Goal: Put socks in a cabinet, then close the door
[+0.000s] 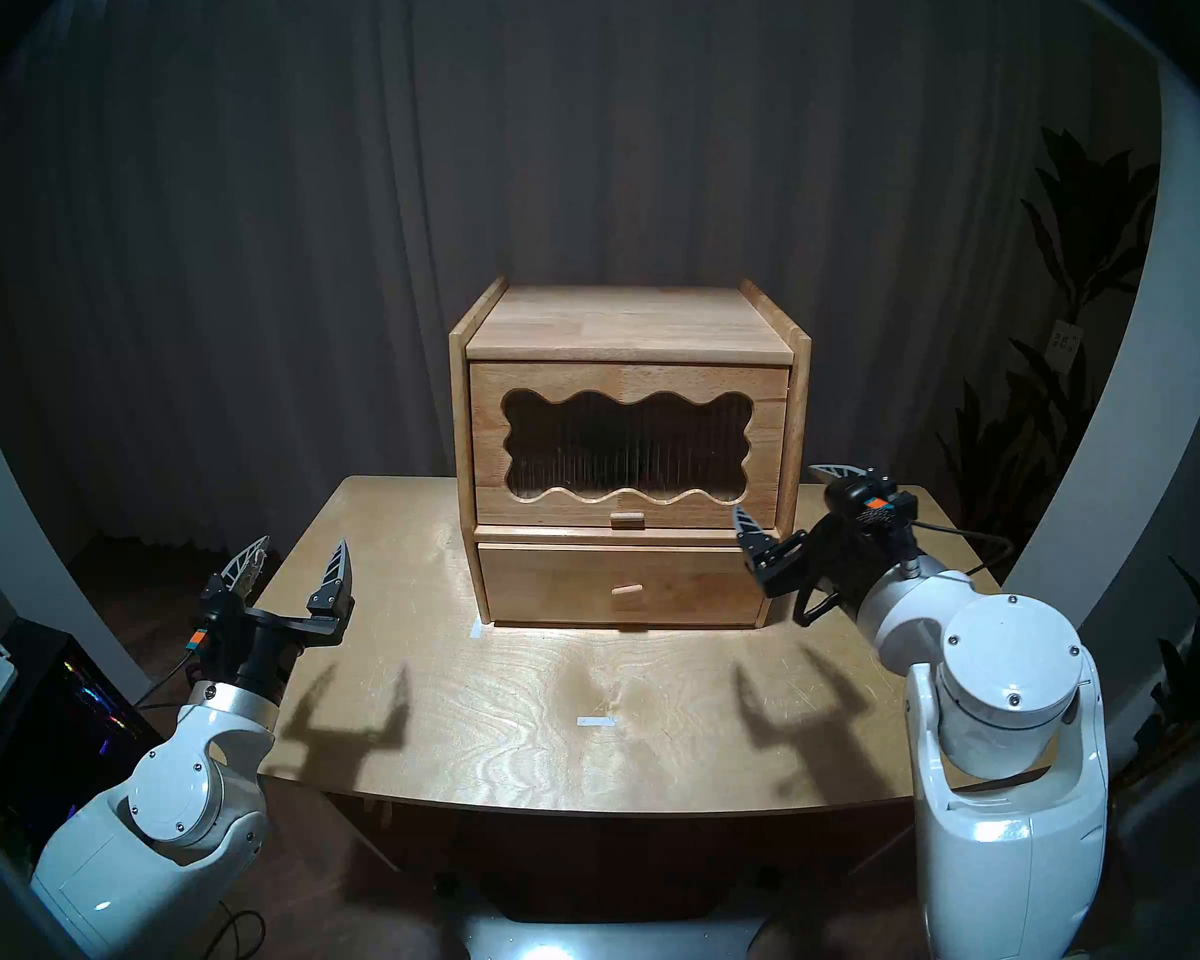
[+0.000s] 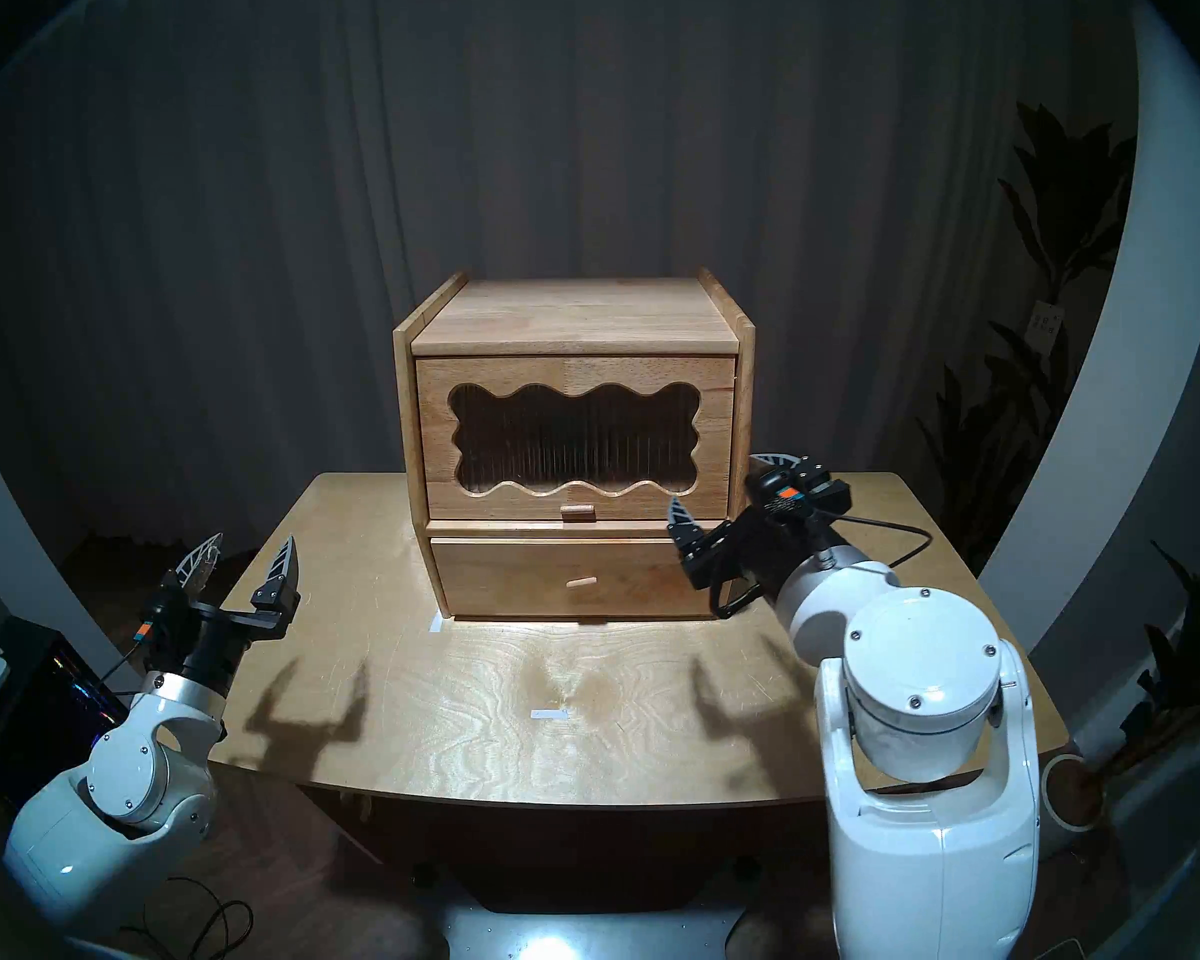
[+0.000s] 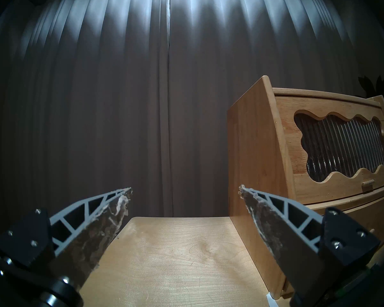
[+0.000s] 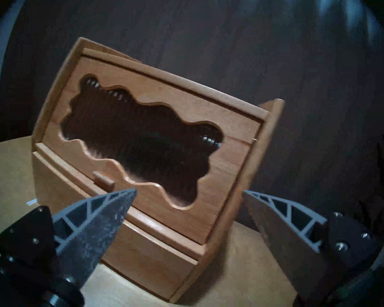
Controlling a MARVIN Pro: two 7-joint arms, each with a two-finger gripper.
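Observation:
The light-wood cabinet (image 1: 625, 321) stands at the back middle of the table. Its door (image 1: 625, 380), with a wavy ribbed window and a small knob (image 1: 627, 519), is shut flat against the front. The drawer (image 1: 569, 584) below is shut too. No socks show in any view, and behind the window it is only dark. My left gripper (image 1: 303, 543) is open and empty over the table's left edge, left of the cabinet (image 3: 253, 156). My right gripper (image 1: 777, 489) is open and empty at the cabinet's front right corner, facing the door (image 4: 164, 93).
The wooden table (image 1: 514, 730) bears two small white tape marks (image 1: 596, 722), one at the cabinet's front left corner (image 1: 474, 628). A dark curtain hangs behind. A computer case (image 1: 64, 695) stands at the left and plants (image 1: 1082, 245) at the right.

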